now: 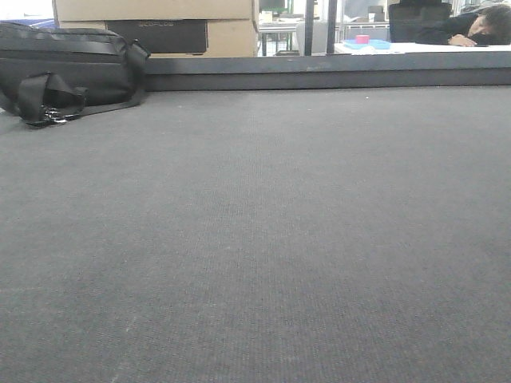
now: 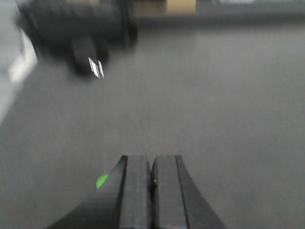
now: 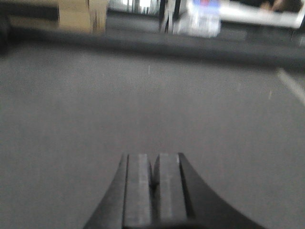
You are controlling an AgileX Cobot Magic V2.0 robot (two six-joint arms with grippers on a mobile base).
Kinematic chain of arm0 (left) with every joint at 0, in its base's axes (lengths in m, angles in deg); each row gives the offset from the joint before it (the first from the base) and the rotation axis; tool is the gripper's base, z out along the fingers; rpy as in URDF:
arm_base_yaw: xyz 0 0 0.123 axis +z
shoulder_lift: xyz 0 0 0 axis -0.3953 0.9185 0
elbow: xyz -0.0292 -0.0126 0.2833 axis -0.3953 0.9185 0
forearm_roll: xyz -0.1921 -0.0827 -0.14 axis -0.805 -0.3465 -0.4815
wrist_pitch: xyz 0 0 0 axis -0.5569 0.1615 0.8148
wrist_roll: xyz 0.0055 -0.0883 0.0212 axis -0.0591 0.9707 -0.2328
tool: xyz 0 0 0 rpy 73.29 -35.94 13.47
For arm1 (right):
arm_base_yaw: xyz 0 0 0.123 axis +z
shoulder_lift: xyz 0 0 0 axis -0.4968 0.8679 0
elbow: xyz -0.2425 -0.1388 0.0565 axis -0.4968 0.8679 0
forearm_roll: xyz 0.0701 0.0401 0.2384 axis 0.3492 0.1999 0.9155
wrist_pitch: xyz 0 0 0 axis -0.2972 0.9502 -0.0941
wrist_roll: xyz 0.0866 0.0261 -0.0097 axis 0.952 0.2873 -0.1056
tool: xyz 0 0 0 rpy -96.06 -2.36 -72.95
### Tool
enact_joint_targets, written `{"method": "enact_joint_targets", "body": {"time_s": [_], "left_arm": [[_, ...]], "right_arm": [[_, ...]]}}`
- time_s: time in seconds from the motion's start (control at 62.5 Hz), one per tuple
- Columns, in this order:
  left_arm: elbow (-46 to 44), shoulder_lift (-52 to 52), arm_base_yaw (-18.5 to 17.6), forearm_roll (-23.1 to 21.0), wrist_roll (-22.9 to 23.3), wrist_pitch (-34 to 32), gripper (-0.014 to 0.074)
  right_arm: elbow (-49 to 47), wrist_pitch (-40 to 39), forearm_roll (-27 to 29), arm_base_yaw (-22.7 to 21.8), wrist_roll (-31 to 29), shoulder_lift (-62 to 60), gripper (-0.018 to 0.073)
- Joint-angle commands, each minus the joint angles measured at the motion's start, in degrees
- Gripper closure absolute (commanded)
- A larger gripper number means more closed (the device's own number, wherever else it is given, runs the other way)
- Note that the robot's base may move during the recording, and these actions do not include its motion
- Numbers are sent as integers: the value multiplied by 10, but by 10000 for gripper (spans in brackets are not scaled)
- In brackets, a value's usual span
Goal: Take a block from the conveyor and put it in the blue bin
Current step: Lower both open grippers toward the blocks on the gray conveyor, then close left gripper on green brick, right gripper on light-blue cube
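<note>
The counter, a dark grey woven conveyor belt, fills nearly every view. A bit of a green block shows on it just left of the left fingers, and no blue bin can be made out with certainty. A black bag sits at the upper left of the front view, before stacked cardboard boxes. The left fingers and right fingers are each clenched together on nothing, low over the belt. The step in hand looks like getting set to grab the block. It would be best to part one pair early and hold both arms steady, ready to close squarely across a block.
</note>
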Motion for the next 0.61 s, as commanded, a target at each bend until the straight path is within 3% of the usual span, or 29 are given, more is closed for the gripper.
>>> {"method": "enact_joint_targets", "body": {"time_s": [0.0,0.144,0.24,0.4,0.592], "left_arm": [[-48,82,2,-8,2,76,708],[-99,196,2,-9,2,110,708],[-113,247,2,-10,2,109,708],[-121,313,2,-10,3,93,708],[-121,354,2,-10,59,86,708]], "right_arm": [[-36,72,-5,-2,-1,79,721],[-108,215,-2,-2,-1,213,721],[-141,268,-2,-2,-1,279,721],[-153,286,17,-2,1,369,721],[-154,271,27,-2,25,450,720]]}}
